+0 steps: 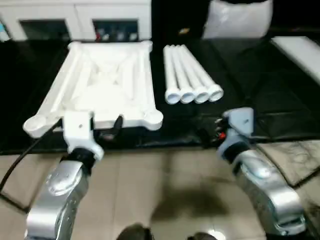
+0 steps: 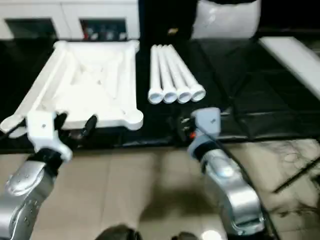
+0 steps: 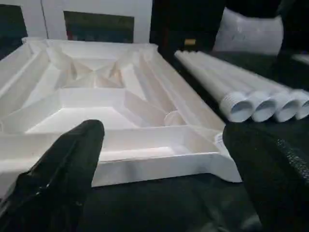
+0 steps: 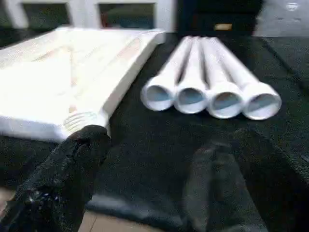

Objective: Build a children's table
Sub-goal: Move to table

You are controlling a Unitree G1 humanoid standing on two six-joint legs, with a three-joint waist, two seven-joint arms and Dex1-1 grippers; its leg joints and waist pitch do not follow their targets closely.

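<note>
On the left, on a black mat that covers the raised table ahead of the robot, the white plastic tabletop lies upside down, its ribbed underside facing up and its rounded corner sockets at the four corners. Just beside it, on the robot's right, four white tapered legs lie side by side, touching one another, their open round ends turned toward the robot. Left tool: open, its two black fingers spread wide and empty, hovering just before the near edge of the tabletop. Right tool: likewise open and empty, poised over the near edge of the mat, facing the gap between the tabletop's near right corner socket and the leg ends. Tan floor tiles lie between the mat and the robot. Behind the mat stand a white cabinet with glass doors and, farther right, a pale bag. No writing or brand mark can be read on any part.
</note>
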